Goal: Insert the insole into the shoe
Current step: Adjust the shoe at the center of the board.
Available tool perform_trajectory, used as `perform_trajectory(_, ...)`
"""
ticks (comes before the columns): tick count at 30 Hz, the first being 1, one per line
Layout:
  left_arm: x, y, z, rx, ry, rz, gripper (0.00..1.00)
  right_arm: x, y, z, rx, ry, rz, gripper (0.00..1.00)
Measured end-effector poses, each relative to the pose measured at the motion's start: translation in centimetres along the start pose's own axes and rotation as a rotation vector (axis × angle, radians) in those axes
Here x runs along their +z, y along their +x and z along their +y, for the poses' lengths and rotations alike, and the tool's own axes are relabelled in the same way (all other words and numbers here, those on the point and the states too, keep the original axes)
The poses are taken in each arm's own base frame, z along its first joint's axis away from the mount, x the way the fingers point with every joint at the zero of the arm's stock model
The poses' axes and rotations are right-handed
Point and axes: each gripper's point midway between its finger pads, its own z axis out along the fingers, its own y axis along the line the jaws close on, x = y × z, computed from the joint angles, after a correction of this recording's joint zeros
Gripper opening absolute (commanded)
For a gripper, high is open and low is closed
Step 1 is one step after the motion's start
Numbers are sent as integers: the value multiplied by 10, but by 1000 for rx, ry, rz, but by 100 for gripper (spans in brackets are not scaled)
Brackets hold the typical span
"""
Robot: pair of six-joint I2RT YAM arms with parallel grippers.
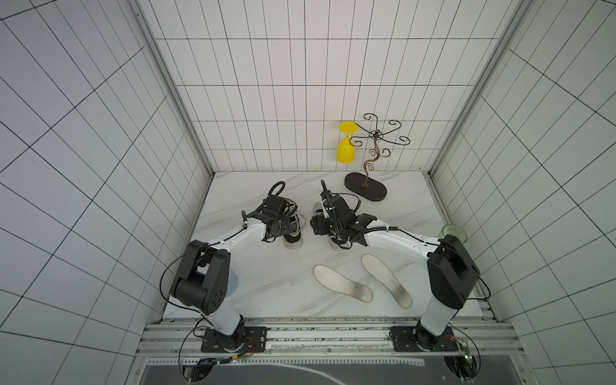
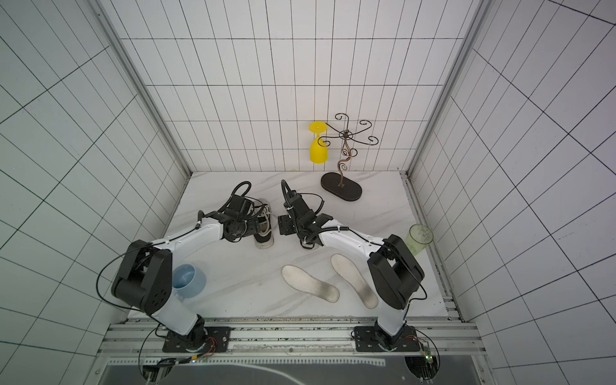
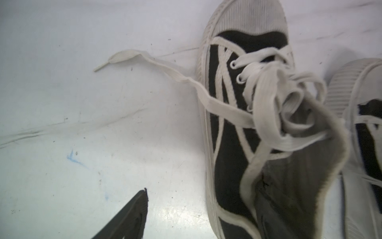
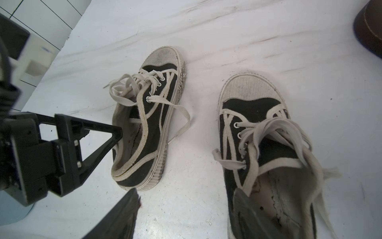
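Note:
Two white insoles [image 1: 341, 283] [image 1: 386, 280] lie flat near the table's front, untouched; both top views show them. Two black-and-white shoes stand further back. The left shoe [image 3: 231, 144] leans, its laces loose. My left gripper [image 3: 194, 194] is open across its side wall: one finger [image 3: 132, 215] is over the table, the other is hidden at the shoe's opening. My right gripper [image 4: 186, 192] is open over the right shoe [image 4: 254, 115], one finger [image 4: 248, 209] inside the opening, the other finger [image 4: 124, 213] outside above the table.
A dark wire rack [image 1: 365, 190] stands at the back right with a yellow glass [image 1: 345, 146] hanging from it. A green cup [image 2: 418, 240] sits by the right edge behind my right arm. A blue cup [image 2: 186, 280] sits beside my left arm.

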Motion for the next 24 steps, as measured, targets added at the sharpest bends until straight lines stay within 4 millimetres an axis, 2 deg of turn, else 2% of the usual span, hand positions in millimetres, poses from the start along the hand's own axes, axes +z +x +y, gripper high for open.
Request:
perform_trajectory(4,-13,-11,-11,-5,51,-32,82,2,4,0,-5,2,15,74)
perform_trajectory(8,-6,-15,-14,-3,43,-24,79,3,6,0,-8,5,22,75)
perform_trajectory(12,11,-9,-9,13,1,8,59,4,2,2,-16,5,19,75)
perform_trajectory(17,19,-3,-5,40,-21,29,18,15,-14,10,-39,3,9,74)
perform_trajectory(19,19,-3,-10,67,4,32,8,24,-19,14,-44,-2,12,75)
perform_trajectory(21,17,-2,-16,87,35,35,2,35,-21,18,-44,-9,23,75)
perform_trajectory(24,10,4,-22,107,80,45,2,51,-10,19,-40,-15,63,76)
